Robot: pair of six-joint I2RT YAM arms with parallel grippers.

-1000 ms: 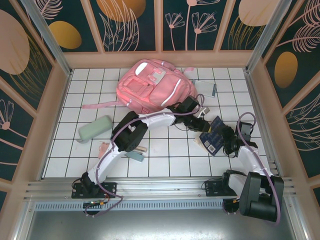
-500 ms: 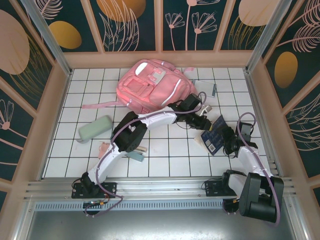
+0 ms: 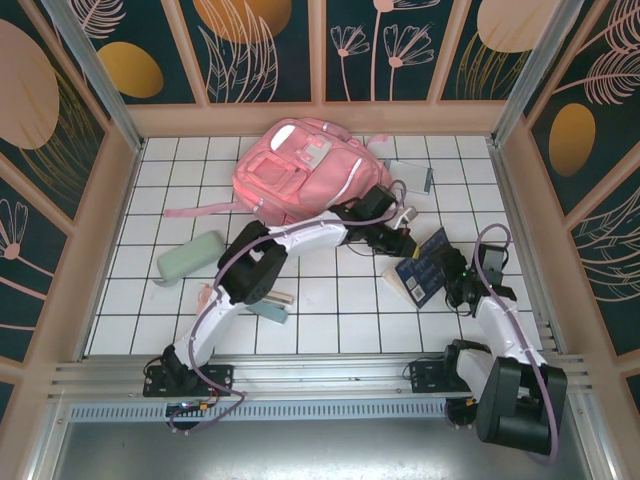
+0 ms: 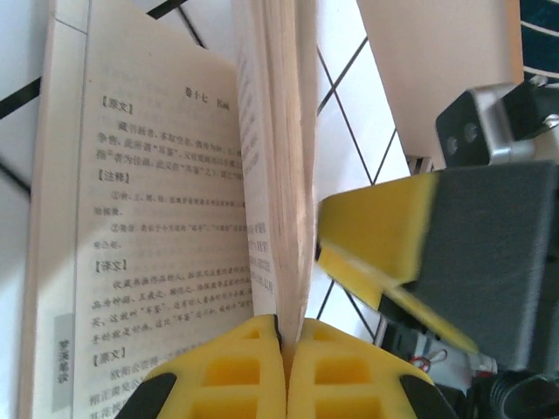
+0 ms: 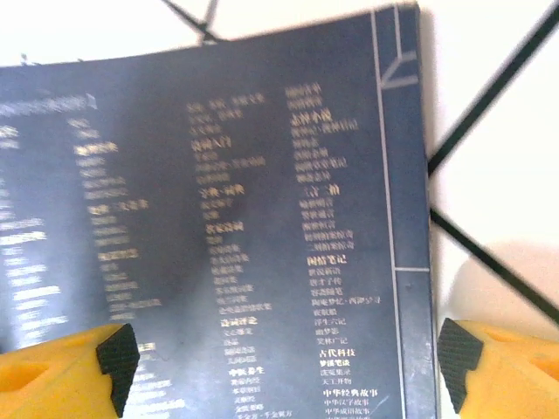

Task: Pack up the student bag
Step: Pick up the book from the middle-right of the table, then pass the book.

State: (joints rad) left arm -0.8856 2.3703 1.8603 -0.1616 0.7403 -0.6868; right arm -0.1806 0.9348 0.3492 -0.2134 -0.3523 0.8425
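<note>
The student bag [image 3: 300,170], pink with silvery strips, lies at the back of the tiled floor. To its front right a dark blue book [image 3: 425,266] lies tilted on the tiles. My left gripper [image 4: 284,330] is shut on a thin bundle of the book's pages [image 4: 281,175], beside a printed page [image 4: 157,218] that lies open. In the top view the left gripper [image 3: 403,243] sits at the book's far edge. My right gripper [image 5: 288,375] hovers open over the book's blue cover [image 5: 262,218], fingers [image 5: 498,367] wide apart; in the top view the right gripper [image 3: 453,276] is at the book's near right.
A mint green case [image 3: 190,257] lies at the left, with small pinkish items [image 3: 208,296] and a teal piece [image 3: 270,311] near the left arm. A grey card [image 3: 412,177] rests right of the bag. Wooden walls [image 3: 100,240] ring the floor.
My left gripper has closed onto the book's pages. The book has shifted slightly and its far edge has risen. My right gripper has opened a little wider over the cover.
</note>
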